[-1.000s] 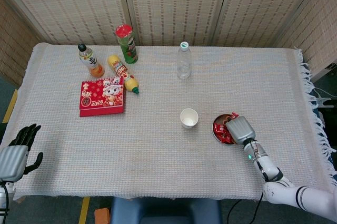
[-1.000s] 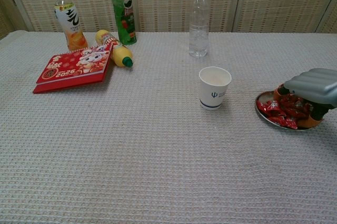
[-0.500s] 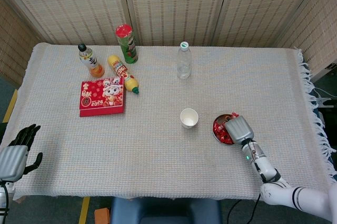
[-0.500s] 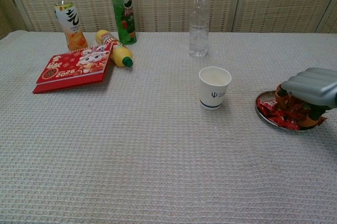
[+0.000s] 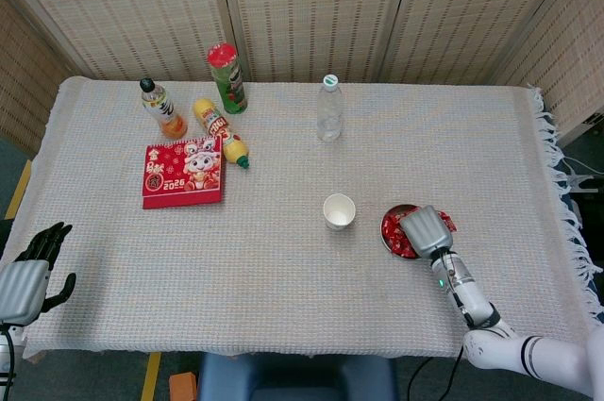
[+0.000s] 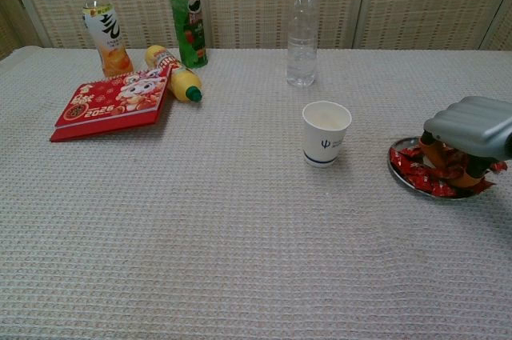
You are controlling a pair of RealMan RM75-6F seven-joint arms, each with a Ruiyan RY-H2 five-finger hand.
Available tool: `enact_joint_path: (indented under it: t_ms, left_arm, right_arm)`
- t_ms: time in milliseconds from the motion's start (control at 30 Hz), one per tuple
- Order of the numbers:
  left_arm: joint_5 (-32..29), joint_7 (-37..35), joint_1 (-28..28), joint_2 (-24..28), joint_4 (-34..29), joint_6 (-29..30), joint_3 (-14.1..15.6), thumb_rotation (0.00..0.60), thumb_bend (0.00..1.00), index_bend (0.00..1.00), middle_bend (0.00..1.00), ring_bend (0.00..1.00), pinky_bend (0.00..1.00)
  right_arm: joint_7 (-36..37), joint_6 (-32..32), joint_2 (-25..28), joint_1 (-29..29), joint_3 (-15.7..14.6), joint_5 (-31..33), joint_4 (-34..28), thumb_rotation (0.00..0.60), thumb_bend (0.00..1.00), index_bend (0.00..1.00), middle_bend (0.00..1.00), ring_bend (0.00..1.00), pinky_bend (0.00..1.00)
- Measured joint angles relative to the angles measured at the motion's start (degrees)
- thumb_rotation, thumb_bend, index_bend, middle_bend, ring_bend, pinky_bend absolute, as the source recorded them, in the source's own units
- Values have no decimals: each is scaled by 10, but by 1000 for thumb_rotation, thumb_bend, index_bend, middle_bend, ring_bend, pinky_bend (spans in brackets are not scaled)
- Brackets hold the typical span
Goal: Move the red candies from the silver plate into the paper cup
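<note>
The idle left hand (image 5: 28,274) lay nearest, fingers spread. Farther in, the right hand (image 6: 468,136) dug its fingers among the red candies (image 6: 416,174) on the silver plate (image 6: 396,166); whether it had pinched one I couldn't tell. Next: lift toward the paper cup (image 6: 326,133).

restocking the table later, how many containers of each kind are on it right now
bottles: 3 (clear water bottle, orange drink bottle, yellow bottle lying down)
snack cans: 1 (green can)
paper cups: 1
silver plates: 1
total: 6
</note>
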Motion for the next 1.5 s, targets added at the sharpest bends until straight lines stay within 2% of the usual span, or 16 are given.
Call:
enact_joint_path:
  t_ms: [167, 500, 800, 1167, 1500]
  left_arm:
    - [1, -2, 1, 1, -1, 2, 0, 600, 446, 0, 0, 62, 323]
    - [0, -3, 2, 1, 0, 4, -1, 600, 447, 0, 0, 62, 324]
    - [0, -2, 2, 1, 1, 5, -1, 600, 447, 0, 0, 62, 324]
    - [1, 4, 2, -1, 0, 6, -1, 600, 449, 0, 0, 63, 324]
    - [-1, 9, 0, -4, 0, 3, -1, 600, 449, 0, 0, 68, 324]
  right_arm:
    - [-8, -1, -4, 1, -3, 3, 2, 600, 274, 591, 542, 777, 1000]
    - [-3, -7, -13, 3, 1, 10, 15, 600, 365, 706, 612, 777, 1000]
    - [18, -3, -3, 1, 8, 4, 9, 600, 378, 743, 640, 778, 1000]
    - [47, 15, 40, -1, 27, -10, -38, 600, 378, 748, 641, 778, 1000]
    - [65, 27, 94, 11, 59, -14, -121, 600, 378, 748, 642, 777, 1000]
